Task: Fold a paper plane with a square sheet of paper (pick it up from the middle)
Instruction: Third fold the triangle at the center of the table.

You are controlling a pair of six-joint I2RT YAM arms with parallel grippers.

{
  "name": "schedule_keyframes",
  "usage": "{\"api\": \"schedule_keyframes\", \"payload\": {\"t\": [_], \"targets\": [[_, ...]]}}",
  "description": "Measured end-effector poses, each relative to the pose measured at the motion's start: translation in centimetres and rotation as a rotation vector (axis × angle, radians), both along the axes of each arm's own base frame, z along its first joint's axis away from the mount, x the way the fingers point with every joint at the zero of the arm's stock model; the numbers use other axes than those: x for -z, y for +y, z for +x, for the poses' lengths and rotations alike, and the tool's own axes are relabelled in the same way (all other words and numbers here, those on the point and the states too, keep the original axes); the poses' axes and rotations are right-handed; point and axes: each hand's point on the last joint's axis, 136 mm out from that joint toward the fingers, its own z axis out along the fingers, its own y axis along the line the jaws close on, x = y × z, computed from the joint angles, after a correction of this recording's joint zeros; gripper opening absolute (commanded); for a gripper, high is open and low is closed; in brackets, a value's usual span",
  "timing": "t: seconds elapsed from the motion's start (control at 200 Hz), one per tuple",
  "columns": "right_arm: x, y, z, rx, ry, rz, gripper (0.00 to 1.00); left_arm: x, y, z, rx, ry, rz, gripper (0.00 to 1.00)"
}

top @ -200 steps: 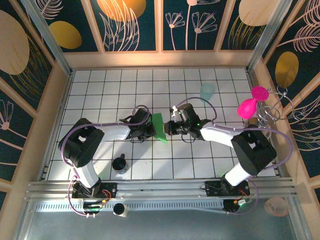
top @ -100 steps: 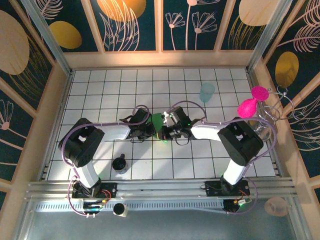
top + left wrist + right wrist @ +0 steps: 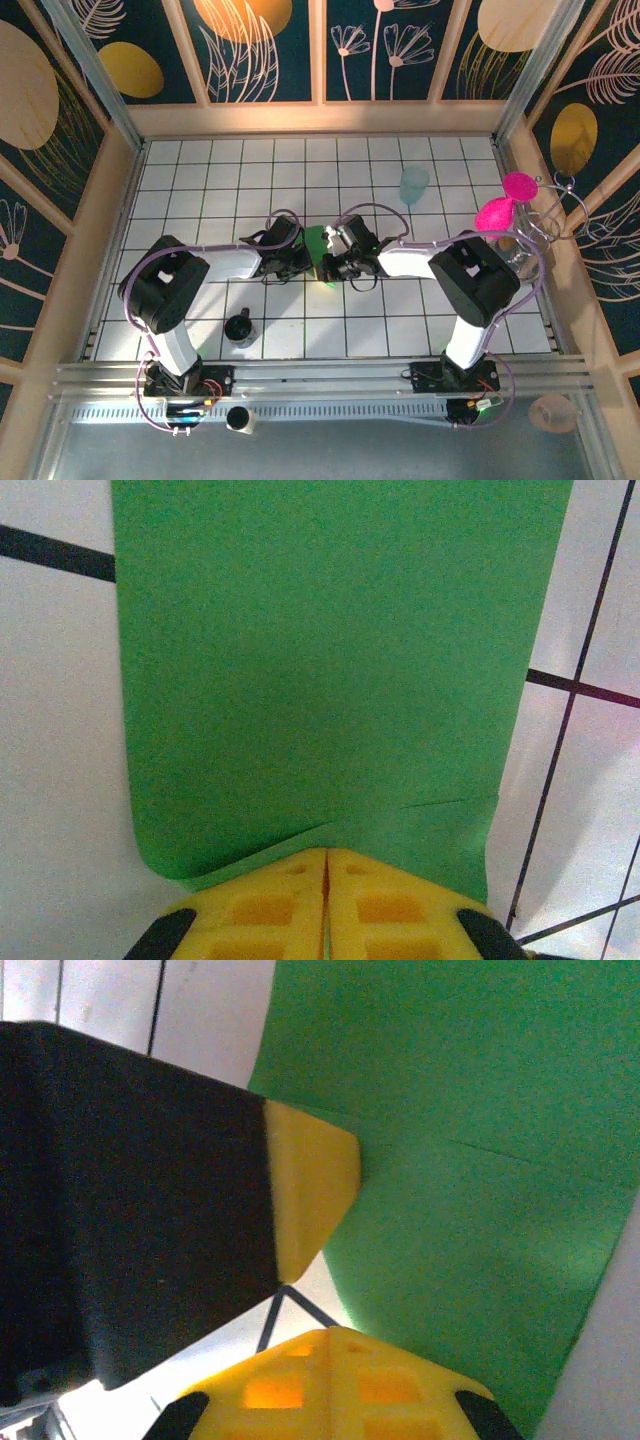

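Although both wrists crowd over it, we find the left gripper (image 3: 305, 264) with jaws pressed together at the edge of the square sheet of paper (image 3: 316, 245), which lies mid-table, well clear of every edge and largely hidden from above. The right gripper (image 3: 332, 268) has its jaws together; we cannot tell whether either pinches the sheet.

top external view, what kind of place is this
Probably a robot manipulation test cell in a lab: a white grid-tiled table boxed in by dark floral-patterned wall panels, with two black-and-white robot arms, left and right, bolted to a silver metal rail at the near edge.
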Motion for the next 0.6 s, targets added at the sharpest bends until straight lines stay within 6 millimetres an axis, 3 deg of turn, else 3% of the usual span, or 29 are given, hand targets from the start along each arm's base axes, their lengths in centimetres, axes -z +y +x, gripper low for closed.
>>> {"api": "schedule_keyframes", "payload": {"t": [0.601], "targets": [[1.1,-0.7,0.0,0.006,0.001,-0.047,0.05,0.0,0.0,0.0,0.004,-0.001,0.002,0.10]]}}
